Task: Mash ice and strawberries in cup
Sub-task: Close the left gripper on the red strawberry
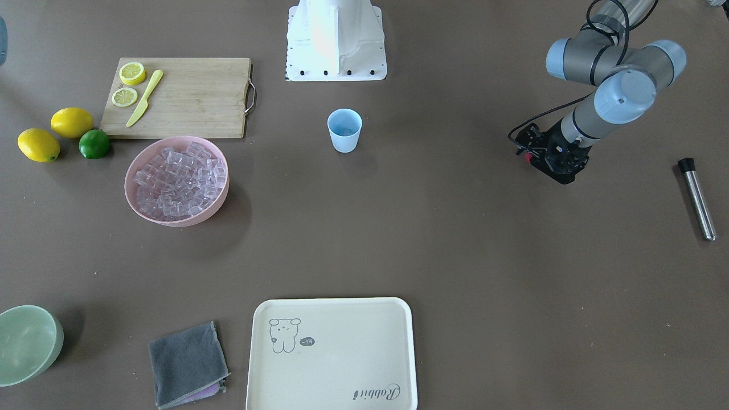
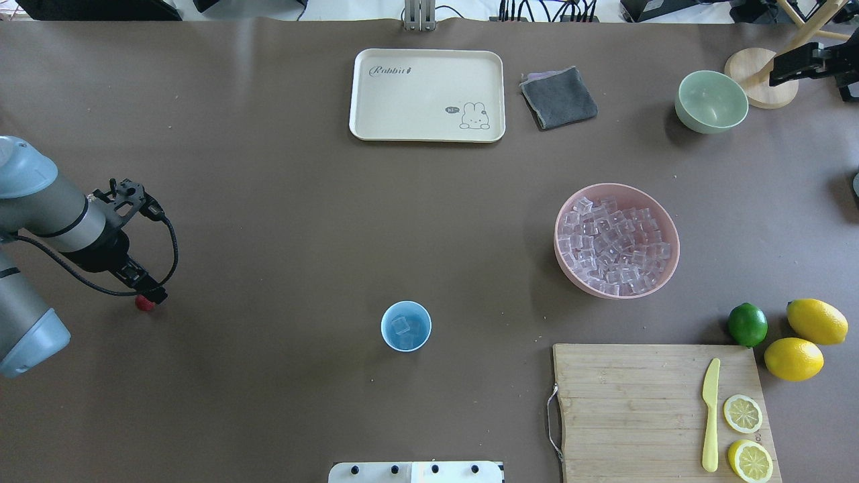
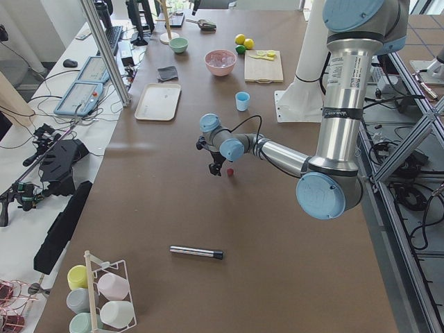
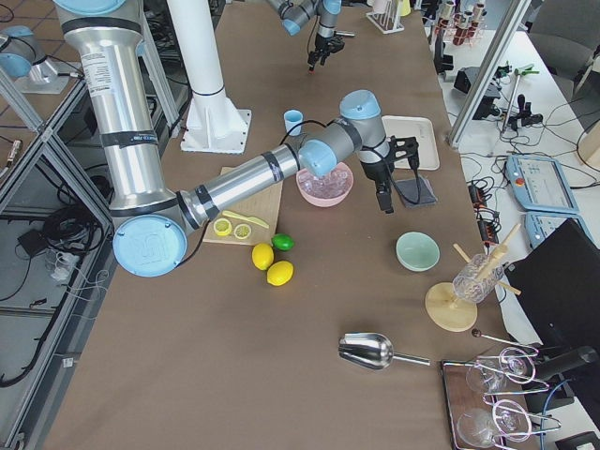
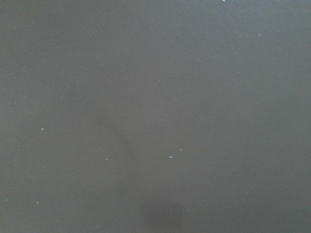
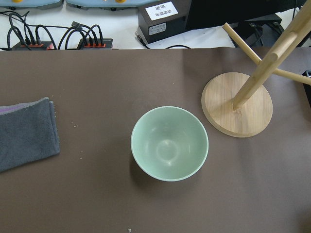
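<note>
1. At the far left side of the bench (image 2: 268, 201), the left claw (image 2: 146, 297) hangs low over the bare surface, its tip just above and beside the strawberry (image 2: 143, 304). The jaws are open, not clamped on the berry but merely beside it; the left wrist view shows only blank bench.
2. Well apart from that, near the robot's base, the cup (image 1: 344, 141) stands upright with a few cubes of ice (image 2: 400, 327) already inside. More ice fills the pink bowl (image 1: 222, 200) further to the robot's right.
3. We judge the step in hand to be fetching the berry: the ice is in the cup, the fruit is not, and no mashing has begun.
4. The next move, as we see it, calls for a firm hold on the small round berry, a lift clear of the bench, a carry to above the cup's mouth and a release inside the rim.
5. A metal rod with a black end (image 1: 699, 202) lies beyond the left arm, untouched; it looks like the masher.
6. The right claw (image 4: 385, 202) hovers high near the green bowl (image 6: 169, 145) and grey cloth (image 6: 26, 133); its jaws are apart.
</note>
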`<state>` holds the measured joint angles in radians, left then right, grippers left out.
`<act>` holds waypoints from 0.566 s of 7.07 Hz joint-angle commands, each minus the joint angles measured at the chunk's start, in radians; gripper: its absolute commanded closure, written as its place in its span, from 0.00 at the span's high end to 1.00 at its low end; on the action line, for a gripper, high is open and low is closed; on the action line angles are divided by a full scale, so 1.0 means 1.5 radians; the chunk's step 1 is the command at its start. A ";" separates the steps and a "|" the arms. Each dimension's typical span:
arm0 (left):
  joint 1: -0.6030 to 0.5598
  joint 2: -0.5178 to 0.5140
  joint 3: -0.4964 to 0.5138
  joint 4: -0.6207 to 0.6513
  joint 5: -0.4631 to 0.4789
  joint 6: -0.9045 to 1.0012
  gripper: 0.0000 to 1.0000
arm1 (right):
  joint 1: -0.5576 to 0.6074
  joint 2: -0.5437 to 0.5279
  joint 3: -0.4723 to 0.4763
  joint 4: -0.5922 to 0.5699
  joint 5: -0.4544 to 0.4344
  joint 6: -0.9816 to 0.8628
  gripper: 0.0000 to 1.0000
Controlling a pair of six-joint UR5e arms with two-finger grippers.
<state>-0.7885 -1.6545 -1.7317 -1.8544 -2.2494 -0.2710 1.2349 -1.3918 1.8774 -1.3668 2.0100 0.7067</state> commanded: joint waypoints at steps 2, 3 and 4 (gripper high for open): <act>0.018 0.009 -0.001 -0.006 0.009 0.001 0.82 | 0.000 -0.003 -0.002 0.000 -0.007 0.000 1.00; 0.021 0.009 -0.006 -0.006 0.009 0.002 0.81 | 0.000 -0.002 -0.007 0.000 -0.007 -0.001 1.00; 0.022 0.010 -0.010 -0.006 0.009 0.002 0.81 | -0.001 -0.002 -0.012 0.000 -0.008 -0.001 1.00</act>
<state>-0.7587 -1.6410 -1.7400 -1.8635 -2.2372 -0.2689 1.2343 -1.3949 1.8680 -1.3668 1.9987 0.7063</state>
